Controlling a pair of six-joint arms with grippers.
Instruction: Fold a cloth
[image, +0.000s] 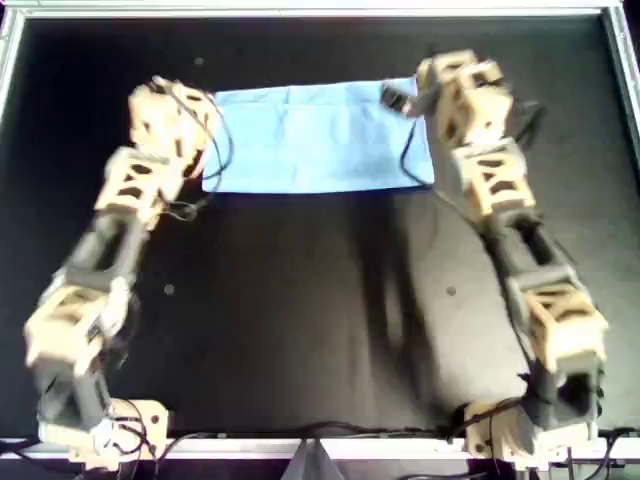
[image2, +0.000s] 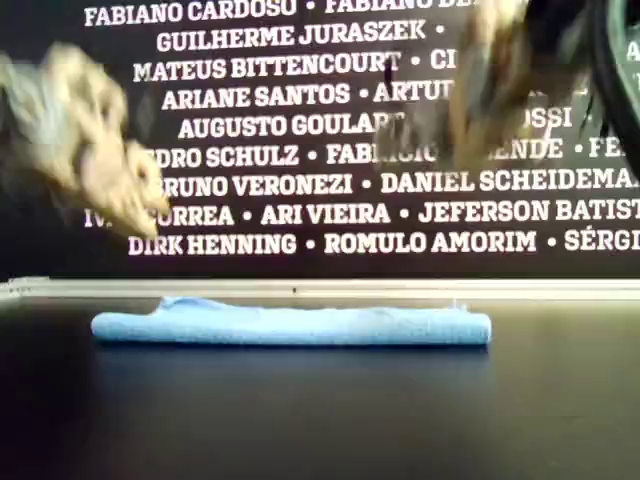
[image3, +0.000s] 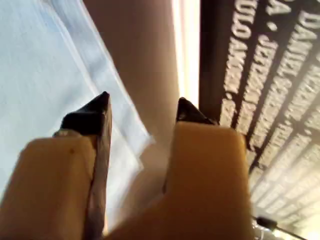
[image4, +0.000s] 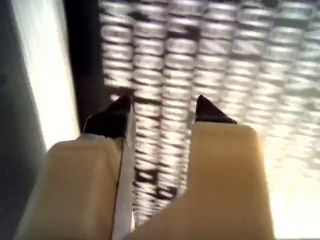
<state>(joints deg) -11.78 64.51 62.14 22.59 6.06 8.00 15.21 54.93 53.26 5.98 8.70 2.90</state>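
The light blue cloth (image: 315, 140) lies folded into a long rectangle near the table's far edge, and in the exterior view it is a flat blue strip (image2: 290, 325). My left gripper (image: 190, 105) hovers at its end on the overhead view's left. It is open and empty (image3: 142, 107), with the cloth (image3: 40, 75) below and beside it. My right gripper (image: 397, 98) hangs over the cloth's far corner on the overhead view's right, open and empty (image4: 162, 110), facing the lettered wall. Both grippers (image2: 130, 200) (image2: 420, 125) are blurred and raised above the cloth.
The black table (image: 300, 320) has a metal rim (image: 300, 12) along its far side and its sides. A dark wall with white names (image2: 330, 180) stands just behind the far rim. Cables (image: 300, 435) run along the near edge between the arm bases.
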